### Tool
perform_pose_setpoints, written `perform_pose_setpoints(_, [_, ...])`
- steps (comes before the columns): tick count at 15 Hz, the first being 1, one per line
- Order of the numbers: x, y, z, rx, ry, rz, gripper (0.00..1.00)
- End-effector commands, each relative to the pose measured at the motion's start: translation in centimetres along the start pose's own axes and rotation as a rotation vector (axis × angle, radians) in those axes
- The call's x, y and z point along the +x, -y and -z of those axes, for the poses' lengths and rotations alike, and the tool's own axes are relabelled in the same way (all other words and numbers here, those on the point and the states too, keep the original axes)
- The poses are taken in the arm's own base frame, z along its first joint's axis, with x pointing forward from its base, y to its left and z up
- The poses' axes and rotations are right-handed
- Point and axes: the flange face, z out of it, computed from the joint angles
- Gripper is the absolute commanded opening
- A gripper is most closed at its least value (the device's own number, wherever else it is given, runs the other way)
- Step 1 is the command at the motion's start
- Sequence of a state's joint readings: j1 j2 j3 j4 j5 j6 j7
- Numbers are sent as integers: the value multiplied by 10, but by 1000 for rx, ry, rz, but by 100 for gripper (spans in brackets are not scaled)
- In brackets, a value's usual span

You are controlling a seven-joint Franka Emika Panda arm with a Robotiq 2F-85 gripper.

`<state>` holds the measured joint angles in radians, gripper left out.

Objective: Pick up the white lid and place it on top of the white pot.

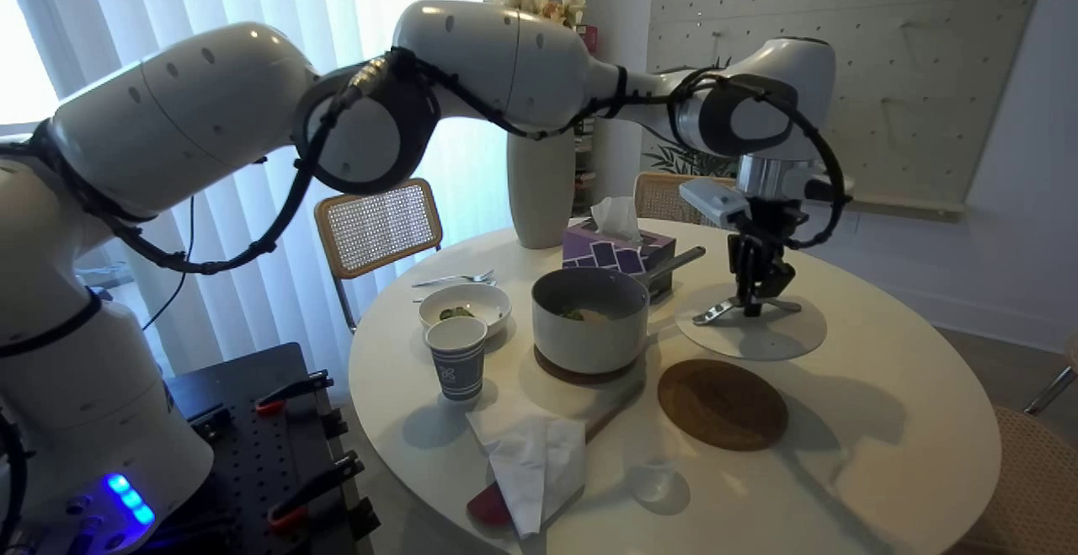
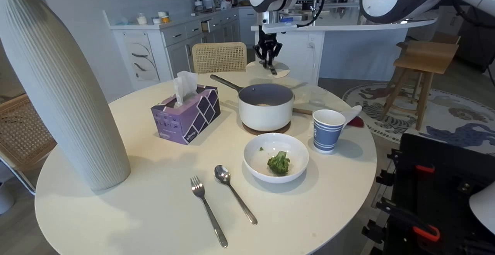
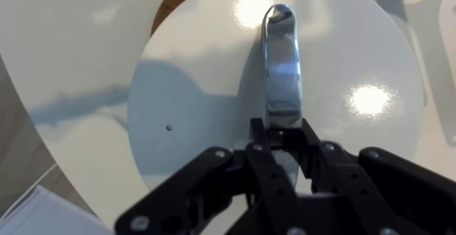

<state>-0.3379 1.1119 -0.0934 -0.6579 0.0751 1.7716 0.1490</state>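
The white lid (image 1: 716,340) is a flat round disc with a silver bar handle across its middle. It hangs above the table in both exterior views (image 2: 256,70) and fills much of the wrist view (image 3: 338,60). My gripper (image 1: 752,306) is shut on the middle of the lid's handle (image 3: 282,67); its fingertips (image 3: 279,126) sit on either side of the bar. The white pot (image 1: 585,340) stands uncovered on a brown trivet, with some food inside. In an exterior view (image 2: 267,113) its handle points away to the back left. The lid is beside the pot, not over it.
A brown round disc (image 1: 723,403) lies on the table (image 1: 884,471) near the lid. A purple tissue box (image 1: 619,250) stands by the pot's handle. A paper cup (image 1: 459,361), a white bowl (image 2: 276,170), a napkin (image 1: 539,462) and a tall vase (image 2: 65,92) stand around.
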Motion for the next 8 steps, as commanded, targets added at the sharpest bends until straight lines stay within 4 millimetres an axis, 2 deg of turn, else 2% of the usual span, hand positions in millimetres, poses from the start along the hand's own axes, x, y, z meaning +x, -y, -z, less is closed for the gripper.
perform_pose_setpoints(1, [-15, 12, 47, -46, 52, -68, 6])
perform_pose_setpoints(8, [-37, 34, 88, -61, 119, -175, 6])
